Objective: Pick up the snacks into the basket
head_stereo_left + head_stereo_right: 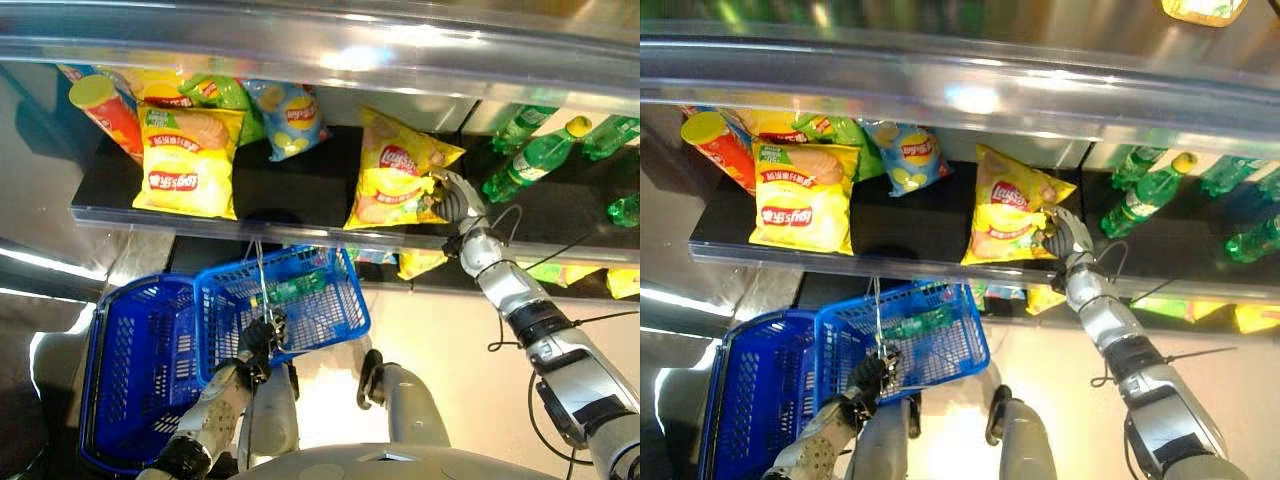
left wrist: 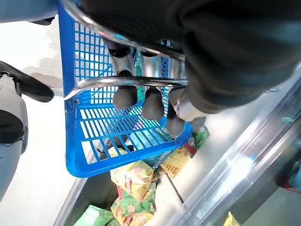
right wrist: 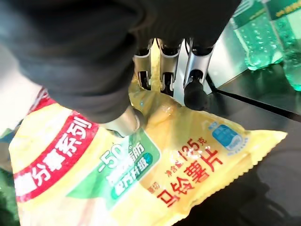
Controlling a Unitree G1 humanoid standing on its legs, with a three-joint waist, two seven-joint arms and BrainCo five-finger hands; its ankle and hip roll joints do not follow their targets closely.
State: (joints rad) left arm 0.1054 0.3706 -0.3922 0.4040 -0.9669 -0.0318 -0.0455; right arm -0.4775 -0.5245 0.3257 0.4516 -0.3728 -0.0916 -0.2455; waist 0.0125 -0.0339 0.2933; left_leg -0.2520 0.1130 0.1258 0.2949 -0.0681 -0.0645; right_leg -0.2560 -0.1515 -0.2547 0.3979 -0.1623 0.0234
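Right wrist view: the right hand (image 3: 155,70) has its fingers curled over the side of a yellow crinkled foil chip bag (image 3: 141,160), with the thumb pressed on the bag's face, so the hand is clamped on the bag. In the left eye view this bag (image 1: 392,180) leans on the black shelf (image 1: 300,190), at 3 o'clock from a second yellow chip bag (image 1: 188,160) and at 9 o'clock from the green plastic bottles (image 1: 530,160).

Left hand (image 2: 146,101): fingers wrapped round the metal wire handle (image 2: 117,82) of the blue plastic mesh basket (image 1: 285,305), which hangs at 7 o'clock from the held bag, below the shelf edge.

Procedure, as judged: keep the pinch firm on the bag's side, not the sealed edge; lift clear of the shelf lip; then carry toward 7 o'clock and release over the basket opening.

Labelling: print is present on the bag face, red and green panels with characters and figures; it is not transcribed here.
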